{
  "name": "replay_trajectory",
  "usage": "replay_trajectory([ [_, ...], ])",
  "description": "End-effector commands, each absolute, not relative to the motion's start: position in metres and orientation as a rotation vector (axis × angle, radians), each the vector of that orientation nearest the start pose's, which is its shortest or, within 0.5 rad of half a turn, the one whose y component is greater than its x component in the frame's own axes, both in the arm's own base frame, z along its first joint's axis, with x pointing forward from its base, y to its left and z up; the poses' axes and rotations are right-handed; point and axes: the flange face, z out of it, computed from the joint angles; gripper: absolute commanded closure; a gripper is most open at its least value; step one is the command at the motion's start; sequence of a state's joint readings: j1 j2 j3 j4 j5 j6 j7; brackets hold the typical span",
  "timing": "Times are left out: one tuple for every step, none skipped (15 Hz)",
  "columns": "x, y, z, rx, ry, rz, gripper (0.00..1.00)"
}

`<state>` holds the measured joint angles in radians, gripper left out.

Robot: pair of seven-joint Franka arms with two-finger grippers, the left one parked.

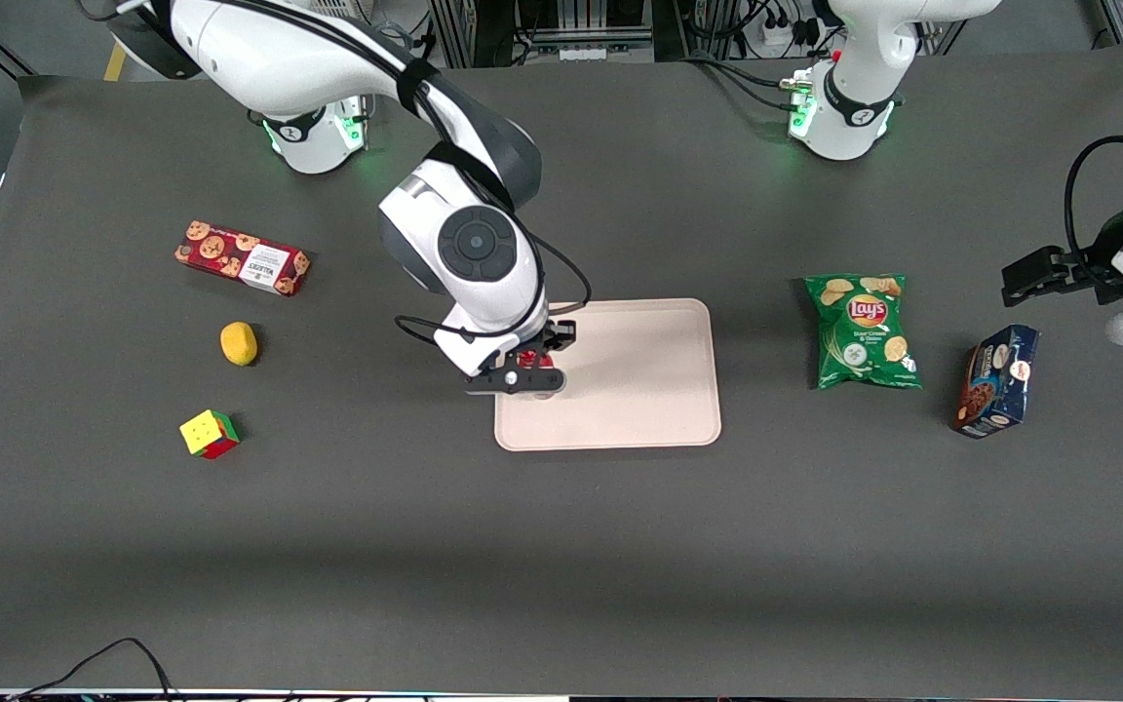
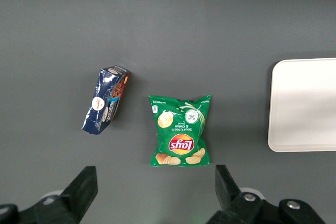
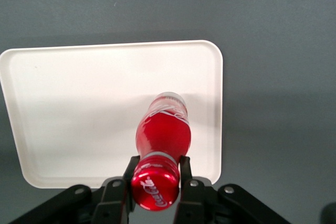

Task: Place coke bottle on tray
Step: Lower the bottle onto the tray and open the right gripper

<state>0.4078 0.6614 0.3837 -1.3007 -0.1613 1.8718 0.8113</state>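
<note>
My right gripper [image 3: 156,167] is shut on the neck of the red coke bottle [image 3: 161,135], just under its red cap, and holds it upright. The bottle hangs over the pale beige-pink tray [image 3: 79,108], near the tray's edge toward the working arm's end. In the front view the gripper [image 1: 528,369] is over that same edge of the tray [image 1: 639,390], and only a bit of the red bottle [image 1: 529,361] shows under the wrist. I cannot tell whether the bottle's base touches the tray.
Toward the working arm's end lie a red cookie box [image 1: 243,258], a yellow fruit [image 1: 239,343] and a colour cube [image 1: 210,434]. Toward the parked arm's end lie a green chips bag [image 1: 862,331] and a dark blue box [image 1: 995,380].
</note>
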Motion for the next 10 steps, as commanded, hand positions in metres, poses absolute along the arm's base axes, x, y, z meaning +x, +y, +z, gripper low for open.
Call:
replay_trajectory([
  [0.562, 0.462, 0.361, -3.112, 0.087, 0.097, 1.0],
  [0.561, 0.462, 0.352, -3.113, 0.088, 0.102, 1.0],
  [0.561, 0.459, 0.345, -3.12, 0.091, 0.113, 1.0],
  [0.562, 0.458, 0.34, -3.135, 0.084, 0.107, 1.0],
  [0.561, 0.455, 0.333, -3.148, 0.08, 0.114, 1.0],
  [0.561, 0.453, 0.33, -3.154, 0.079, 0.119, 1.0],
  [0.562, 0.453, 0.33, -3.153, 0.082, 0.121, 1.0],
  [0.562, 0.453, 0.33, -3.153, 0.085, 0.121, 1.0],
  [0.562, 0.453, 0.33, -3.153, 0.085, 0.121, 1.0],
  [0.562, 0.453, 0.327, -3.152, 0.087, 0.124, 1.0],
])
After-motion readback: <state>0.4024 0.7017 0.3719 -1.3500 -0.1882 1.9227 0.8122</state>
